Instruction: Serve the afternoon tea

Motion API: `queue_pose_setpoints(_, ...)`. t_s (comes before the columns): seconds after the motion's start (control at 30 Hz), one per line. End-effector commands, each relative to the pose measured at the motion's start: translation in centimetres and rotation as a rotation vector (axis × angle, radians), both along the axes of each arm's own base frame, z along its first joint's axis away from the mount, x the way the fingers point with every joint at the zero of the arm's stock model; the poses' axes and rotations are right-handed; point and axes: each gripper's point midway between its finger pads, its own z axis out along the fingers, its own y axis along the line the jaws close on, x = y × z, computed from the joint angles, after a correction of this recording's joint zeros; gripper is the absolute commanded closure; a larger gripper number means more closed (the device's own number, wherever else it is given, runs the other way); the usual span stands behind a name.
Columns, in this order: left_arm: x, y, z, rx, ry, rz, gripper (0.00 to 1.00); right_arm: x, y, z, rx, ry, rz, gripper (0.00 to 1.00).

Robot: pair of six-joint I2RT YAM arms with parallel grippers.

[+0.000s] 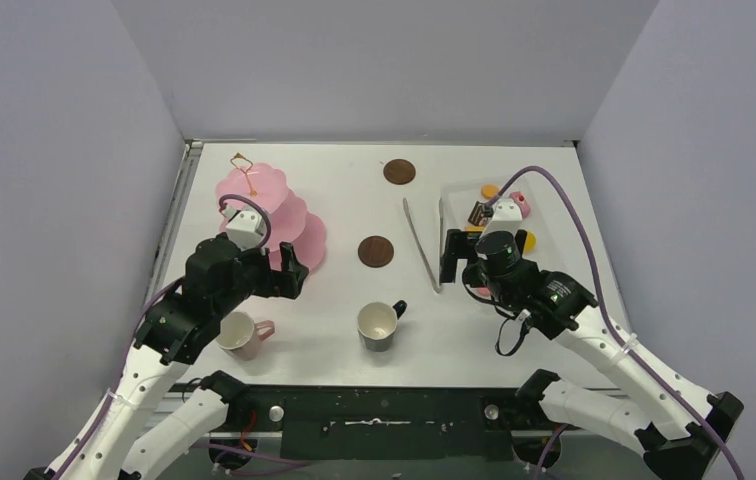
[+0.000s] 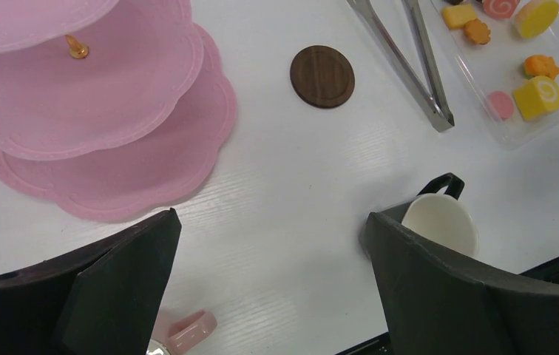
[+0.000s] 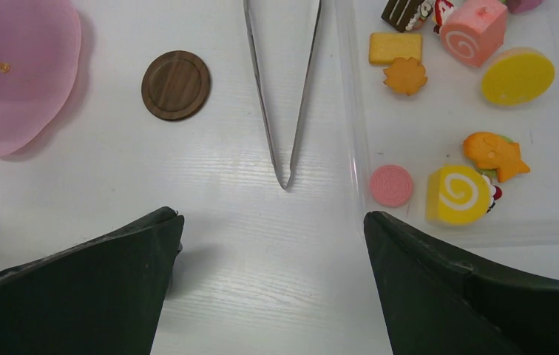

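My right gripper (image 3: 273, 216) is wide open and empty. The long metal tongs (image 3: 265, 103) lie straight ahead, joined end towards me. The small colourful toy pastries (image 3: 460, 194) sit right of them.

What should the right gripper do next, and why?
Probably lower the open right gripper onto the long metal tongs, whose joined end lies just ahead of it. The small toy pastries all sit in the clear plastic tray, the pink three-tier scalloped stand shows bare tiers, and this gripper holds nothing.
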Motion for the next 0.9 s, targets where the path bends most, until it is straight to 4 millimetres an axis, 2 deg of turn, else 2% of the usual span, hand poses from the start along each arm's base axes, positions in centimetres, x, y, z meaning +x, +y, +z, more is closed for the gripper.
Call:
queue_pose_setpoints(0.0,0.9,-0.1,3.5,-0.043,-0.111,0.008,0.03,0.7,0.8,2.7,0.058,-0.092,0.018,0.00)
queue_pose_setpoints(0.2,0.6,0.3,3.3,-0.024,-0.108,0.009,0.03,0.9,1.3,1.5,0.031,-0.063,0.042,0.00)
queue_pose_setpoints(0.37,0.4,0.8,1.9,0.013,-0.070,0.025,0.03,1.7,2.0,0.1,-0.016,-0.022,0.055,0.00)
queue_pose_setpoints(0.67,-0.2,1.3,-0.2,0.033,-0.009,0.048,0.03,5.9,3.3,-5.5,-0.083,0.086,0.032,0.03)
queue_pose_setpoints(0.87,-0.2,1.6,-0.2,0.040,-0.022,0.050,0.03,9.6,3.6,-9.6,-0.102,0.122,0.047,0.19)
